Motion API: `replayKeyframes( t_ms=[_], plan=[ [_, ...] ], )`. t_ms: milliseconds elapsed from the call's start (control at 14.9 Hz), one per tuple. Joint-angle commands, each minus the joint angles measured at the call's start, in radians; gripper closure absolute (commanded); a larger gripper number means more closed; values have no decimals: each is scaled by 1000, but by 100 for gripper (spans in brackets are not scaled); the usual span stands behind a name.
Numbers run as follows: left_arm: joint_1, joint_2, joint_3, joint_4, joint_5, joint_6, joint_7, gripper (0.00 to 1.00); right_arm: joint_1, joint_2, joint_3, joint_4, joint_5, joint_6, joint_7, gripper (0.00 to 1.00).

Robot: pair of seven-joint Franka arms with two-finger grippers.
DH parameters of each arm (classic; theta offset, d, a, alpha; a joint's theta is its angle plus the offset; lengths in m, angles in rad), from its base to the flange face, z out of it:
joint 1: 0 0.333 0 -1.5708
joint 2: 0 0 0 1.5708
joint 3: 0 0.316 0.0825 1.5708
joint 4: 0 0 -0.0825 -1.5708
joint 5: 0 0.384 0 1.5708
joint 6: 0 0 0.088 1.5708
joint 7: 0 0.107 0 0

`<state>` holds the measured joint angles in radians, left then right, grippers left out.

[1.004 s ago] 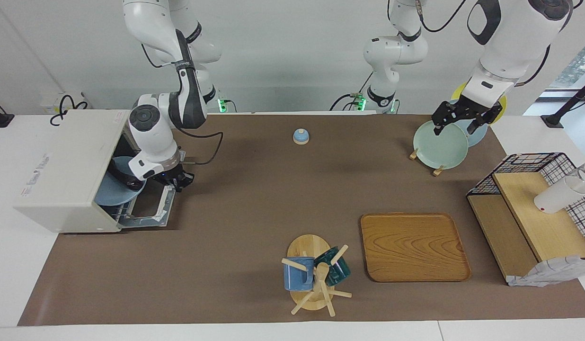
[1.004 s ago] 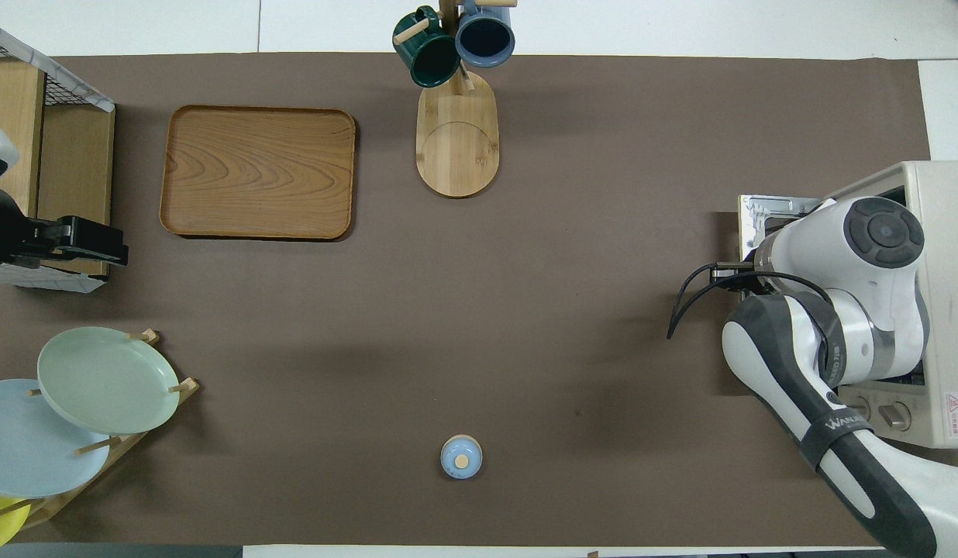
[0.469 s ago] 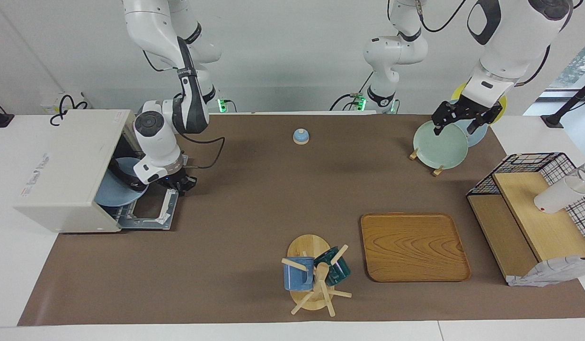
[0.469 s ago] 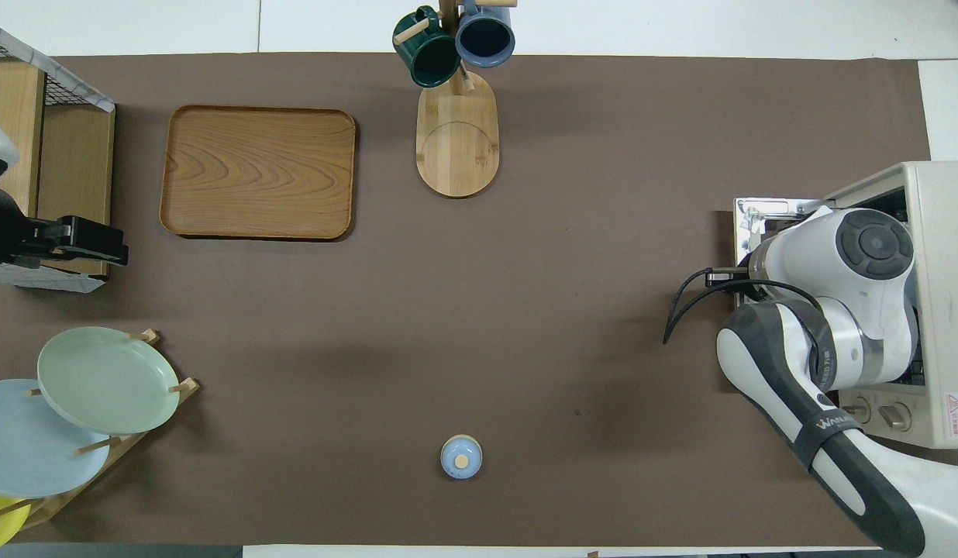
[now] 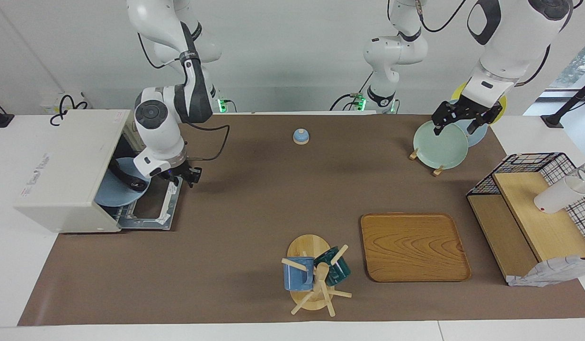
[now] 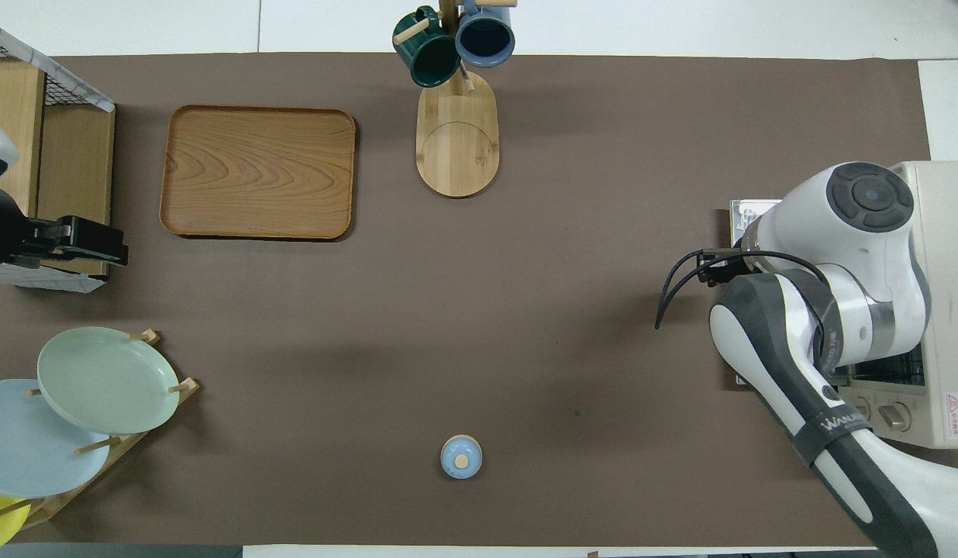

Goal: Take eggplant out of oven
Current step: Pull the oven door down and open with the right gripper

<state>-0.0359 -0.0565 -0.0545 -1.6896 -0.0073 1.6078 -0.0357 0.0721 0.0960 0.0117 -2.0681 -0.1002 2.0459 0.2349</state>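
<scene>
The white oven stands at the right arm's end of the table, and its door lies open and flat in front of it. Inside, a blue plate carries a dark long shape that looks like the eggplant. My right gripper hangs over the open door's edge nearest the robots, just outside the oven mouth. In the overhead view the oven shows, but the right arm hides its gripper and the eggplant. My left gripper waits open between the plate rack and the wire shelf.
A green plate leans in the rack with a blue and a yellow plate. A small blue bell sits near the robots. A wooden tray, a mug stand and a wire shelf are farther out.
My right hand has risen and drawn a little away from the oven mouth. The oven door has come down further open. The left arm has not moved.
</scene>
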Motion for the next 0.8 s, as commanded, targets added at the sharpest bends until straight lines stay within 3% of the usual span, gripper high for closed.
replayKeyframes(
  t_ms=[0, 335, 736],
  plan=[
    [-1, -9, 1, -4, 21, -2, 8, 0, -78, -68, -10, 5, -22, -85, -18, 42],
    [1, -9, 2, -4, 21, 0, 7, 0, -158, -79, -10, -16, -36, -96, -69, 44],
    [1, -9, 2, -4, 21, -2, 7, 0, -170, -97, -9, -69, -36, -50, -103, 46]
  ],
)
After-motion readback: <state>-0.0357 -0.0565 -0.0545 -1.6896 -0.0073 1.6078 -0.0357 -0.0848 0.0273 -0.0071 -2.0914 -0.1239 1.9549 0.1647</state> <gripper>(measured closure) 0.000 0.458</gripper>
